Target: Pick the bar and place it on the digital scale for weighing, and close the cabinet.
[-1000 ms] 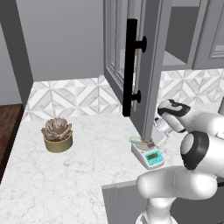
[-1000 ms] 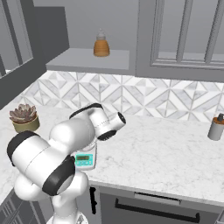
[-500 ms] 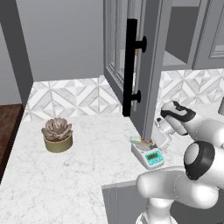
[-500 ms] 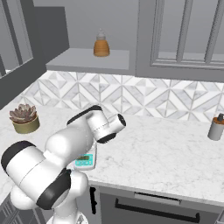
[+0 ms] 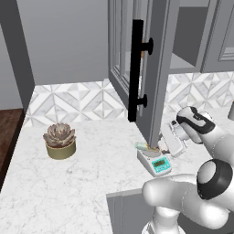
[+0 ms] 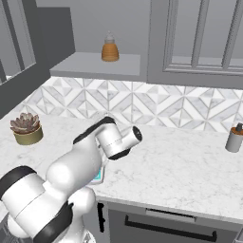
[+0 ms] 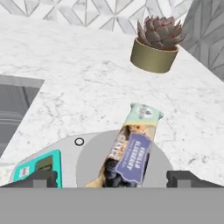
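Observation:
The bar point(image 7: 132, 148), pale green and lilac-grey, lies on the grey round plate of the digital scale point(image 7: 85, 160), its far end sticking out over the plate's rim. My gripper point(image 7: 113, 180) hovers just behind it, open, with one dark fingertip point(image 7: 38, 179) on each side and nothing between them. From the left base view the scale point(image 5: 160, 165) sits on the counter with the bar point(image 5: 146, 147) on it, and the gripper point(image 5: 167, 142) is just to its right. The cabinet door point(image 5: 156, 68) with its black handle point(image 5: 135, 69) stands open above the scale.
A potted succulent point(image 5: 59, 140) stands on the counter to the left. An orange-brown bottle point(image 6: 110, 48) sits on the open cabinet's shelf. A small grey shaker point(image 6: 233, 138) stands far right. The marble counter's front edge point(image 5: 123, 194) runs close before the scale.
The hand has drawn back a little to the right, away from the scale. The jaws stay open and the bar rests on the plate.

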Controlling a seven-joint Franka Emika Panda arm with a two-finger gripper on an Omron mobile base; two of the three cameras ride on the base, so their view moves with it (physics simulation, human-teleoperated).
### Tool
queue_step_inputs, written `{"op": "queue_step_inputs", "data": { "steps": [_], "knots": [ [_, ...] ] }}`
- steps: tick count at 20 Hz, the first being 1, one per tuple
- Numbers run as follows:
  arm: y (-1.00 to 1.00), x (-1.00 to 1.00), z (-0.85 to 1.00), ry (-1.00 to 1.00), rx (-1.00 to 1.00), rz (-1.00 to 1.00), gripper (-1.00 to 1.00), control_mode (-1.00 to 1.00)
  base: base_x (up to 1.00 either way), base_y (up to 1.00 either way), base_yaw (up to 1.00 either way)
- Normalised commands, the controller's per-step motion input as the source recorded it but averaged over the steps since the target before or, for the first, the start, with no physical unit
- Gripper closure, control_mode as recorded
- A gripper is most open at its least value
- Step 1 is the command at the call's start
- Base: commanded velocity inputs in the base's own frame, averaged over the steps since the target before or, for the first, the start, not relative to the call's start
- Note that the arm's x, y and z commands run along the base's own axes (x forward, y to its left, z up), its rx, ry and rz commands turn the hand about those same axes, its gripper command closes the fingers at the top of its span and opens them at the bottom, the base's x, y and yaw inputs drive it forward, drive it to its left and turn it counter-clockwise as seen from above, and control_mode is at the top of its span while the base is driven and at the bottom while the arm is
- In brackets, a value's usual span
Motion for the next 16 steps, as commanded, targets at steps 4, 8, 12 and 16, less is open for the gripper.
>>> {"op": "queue_step_inputs", "data": {
  "steps": [4,8,12,16],
  "knots": [
    [0.0,-0.56,0.54,-0.33,0.1,0.0,-1.0,-1.0,0.0,0.0,0.0],
    [0.19,-0.55,0.81,-0.36,0.07,0.0,-1.0,-1.0,0.0,0.0,0.0],
    [0.37,-0.53,0.86,-0.34,0.04,0.0,-1.0,-1.0,0.0,0.0,0.0],
    [0.53,-0.57,0.91,-0.41,0.0,0.01,-1.0,-1.0,0.0,0.0,0.0]
  ]
}}
